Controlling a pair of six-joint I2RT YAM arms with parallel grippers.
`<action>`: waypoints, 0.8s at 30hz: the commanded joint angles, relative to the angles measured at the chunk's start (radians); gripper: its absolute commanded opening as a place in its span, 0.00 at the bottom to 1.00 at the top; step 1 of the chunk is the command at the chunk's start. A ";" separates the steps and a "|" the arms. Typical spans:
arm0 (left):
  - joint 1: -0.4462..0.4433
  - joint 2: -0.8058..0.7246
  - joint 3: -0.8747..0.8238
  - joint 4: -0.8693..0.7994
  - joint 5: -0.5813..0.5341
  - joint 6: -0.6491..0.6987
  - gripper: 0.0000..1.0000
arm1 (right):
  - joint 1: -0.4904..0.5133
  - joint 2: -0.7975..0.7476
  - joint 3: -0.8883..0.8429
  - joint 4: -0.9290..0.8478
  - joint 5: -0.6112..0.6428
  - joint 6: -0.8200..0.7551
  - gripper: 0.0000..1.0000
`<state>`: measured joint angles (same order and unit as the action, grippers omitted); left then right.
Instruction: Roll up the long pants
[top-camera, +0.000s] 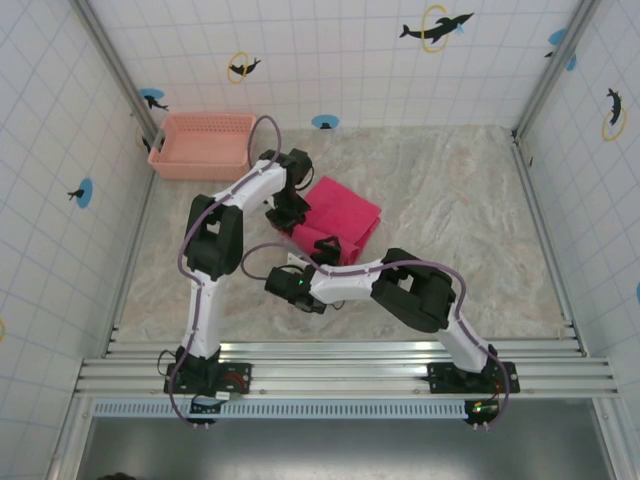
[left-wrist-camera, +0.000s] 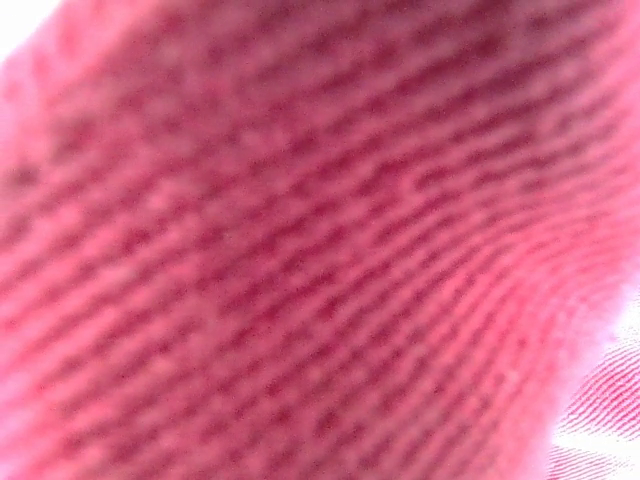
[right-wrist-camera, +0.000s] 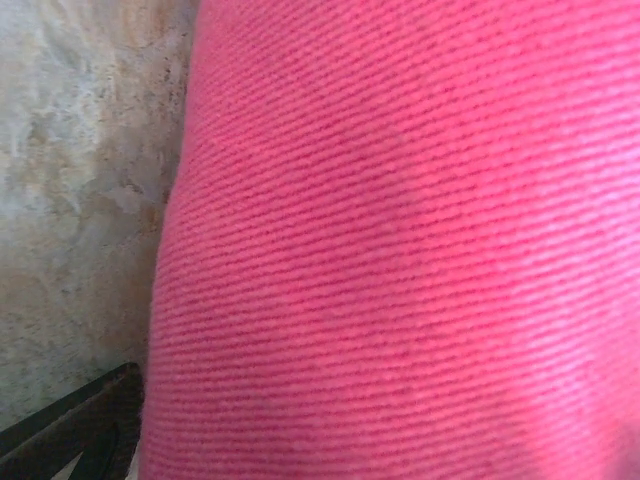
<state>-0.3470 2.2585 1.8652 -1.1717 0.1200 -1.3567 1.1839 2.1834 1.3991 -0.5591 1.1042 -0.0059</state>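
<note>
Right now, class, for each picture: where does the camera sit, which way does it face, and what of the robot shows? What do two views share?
Top camera: above and behind the arms, looking down at the table, pants and basket; left arm and right arm show.
Left wrist: on the left arm, facing the pants very close, blurred.
Right wrist: on the right arm, facing the pants beside bare table; a dark robot part at lower left.
Shared: both wrist views see the ribbed pink pants.

We see a salmon-pink lattice basket (top-camera: 200, 166) in the far left corner of the marbled tabletop (top-camera: 470, 220); dolphin stickers (top-camera: 435, 28) dot the white tiled walls (top-camera: 330, 70).
</note>
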 joint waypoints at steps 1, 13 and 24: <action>0.004 0.130 -0.075 -0.180 0.018 0.002 0.00 | 0.029 0.094 -0.017 -0.070 -0.005 0.093 0.97; 0.006 0.052 -0.135 -0.154 -0.001 -0.034 0.00 | 0.021 0.128 0.016 -0.080 -0.072 0.118 0.00; 0.023 -0.209 -0.349 0.165 -0.112 0.051 0.97 | -0.117 -0.066 -0.146 0.030 -0.623 0.124 0.00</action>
<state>-0.3454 2.0624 1.5658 -1.0000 0.0849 -1.3567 1.1400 2.1128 1.3182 -0.4843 0.8528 0.0860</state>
